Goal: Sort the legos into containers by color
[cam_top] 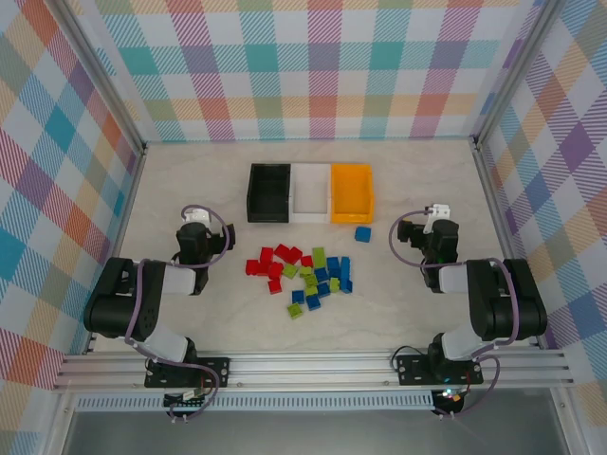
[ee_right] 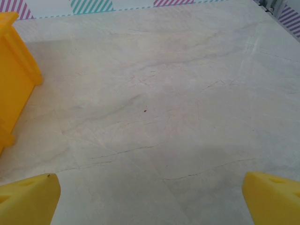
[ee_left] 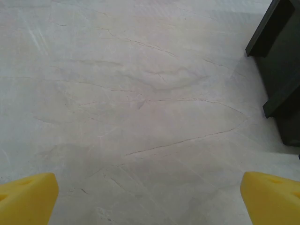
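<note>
Three containers (cam_top: 311, 219) in row; one blue lego (cam_top: 362, 233) apart from lego pile (cam_top: 305, 275).

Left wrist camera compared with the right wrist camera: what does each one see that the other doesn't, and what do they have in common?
Left wrist: a corner of the black bin at the right edge. Right wrist: the side of the orange-yellow bin at the left edge, and a strip of plaid wall along the top. Shared: the pale veined table, with the left gripper and right gripper each open, yellow fingertips in the bottom corners, holding nothing.
</note>
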